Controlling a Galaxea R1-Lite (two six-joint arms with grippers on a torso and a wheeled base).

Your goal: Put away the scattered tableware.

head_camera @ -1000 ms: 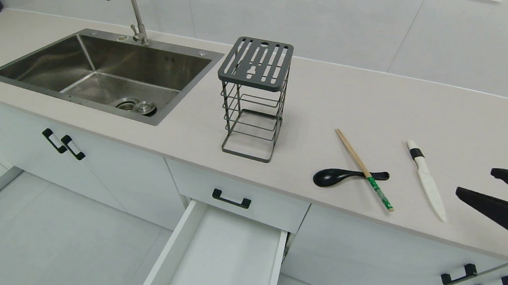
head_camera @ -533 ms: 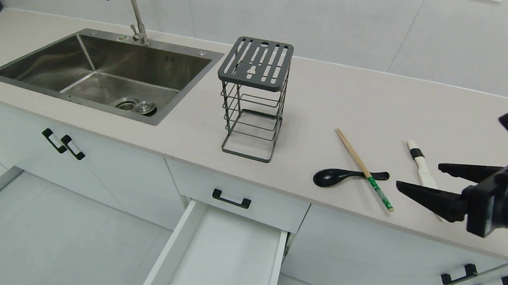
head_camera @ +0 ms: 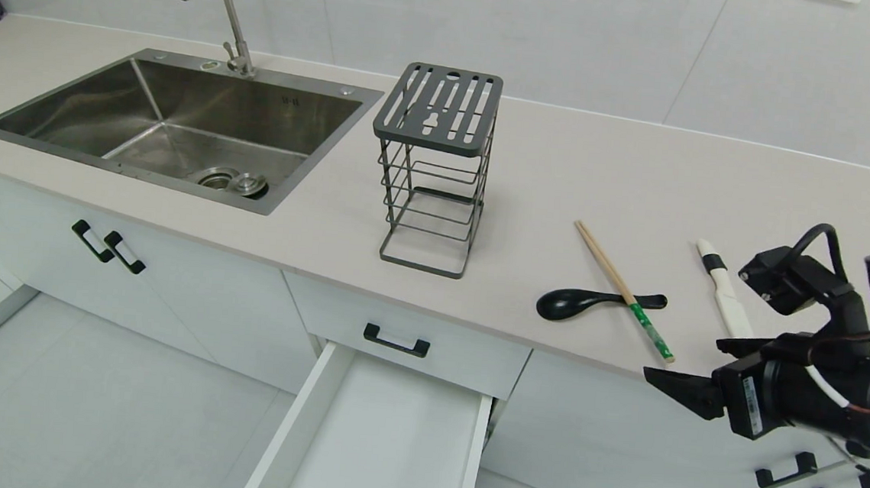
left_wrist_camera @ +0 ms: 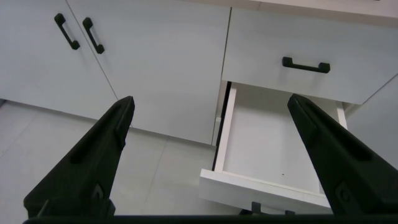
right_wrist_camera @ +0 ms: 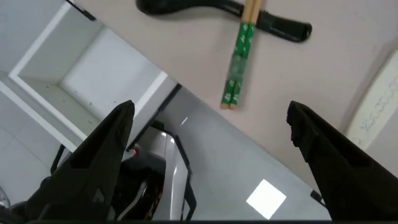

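Black spoon [head_camera: 580,303] lies on the pale worktop [head_camera: 638,182], wooden chopsticks [head_camera: 622,288] crossing its handle, white knife [head_camera: 723,291] near them on the right. Right pincer [head_camera: 683,359] wide open at the worktop's front edge, near the chopstick tips and knife blade. Left pincer [left_wrist_camera: 210,102] open too, above the open drawer [left_wrist_camera: 273,149]. Slotted wire rack [head_camera: 434,171] stands beside the sink [head_camera: 245,112]

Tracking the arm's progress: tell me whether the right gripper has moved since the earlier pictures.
Yes. In the head view the right gripper has come leftward from the picture's edge, across the white knife, toward the green end of the chopsticks.
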